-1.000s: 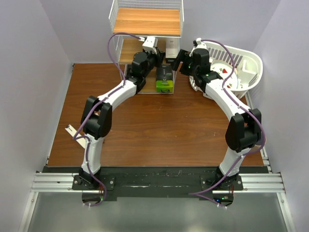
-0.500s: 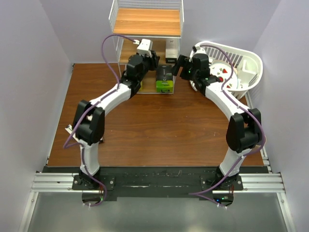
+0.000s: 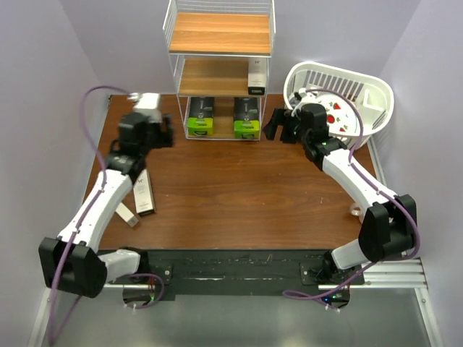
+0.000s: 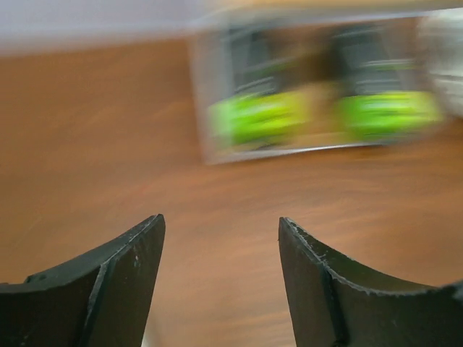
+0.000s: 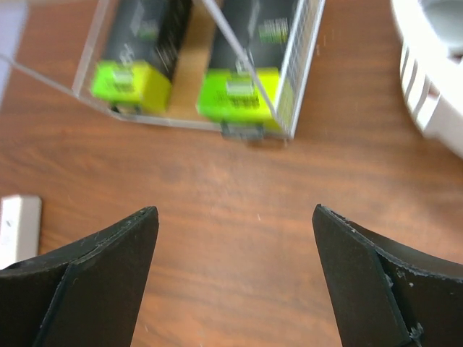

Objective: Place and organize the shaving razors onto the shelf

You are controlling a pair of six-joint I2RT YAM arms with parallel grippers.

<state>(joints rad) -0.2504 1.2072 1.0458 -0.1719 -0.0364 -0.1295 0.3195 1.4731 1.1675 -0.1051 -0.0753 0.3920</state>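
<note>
Two black shaving razor packs with lime-green ends (image 3: 200, 120) (image 3: 246, 119) lie side by side on the bottom tier of the shelf (image 3: 221, 32). In the right wrist view they show as the left pack (image 5: 134, 72) and the right pack (image 5: 242, 90); the left wrist view blurs them (image 4: 257, 116). A white carton (image 3: 256, 76) stands on the middle tier. Two slim cartons (image 3: 144, 192) (image 3: 127, 214) lie on the table at the left. My left gripper (image 3: 166, 135) (image 4: 221, 231) is open and empty, left of the shelf. My right gripper (image 3: 278, 126) (image 5: 235, 217) is open and empty, right of the shelf's foot.
A white slatted basket (image 3: 377, 85) (image 5: 434, 87) holding small items stands at the back right, close behind my right wrist. A white carton (image 5: 18, 224) shows at the left edge of the right wrist view. Purple walls close in on both sides.
My left arm has swung back from the shelf to the left and its jaws have opened, leaving the white carton on the middle tier. My right gripper drew back slightly and opened wider.
</note>
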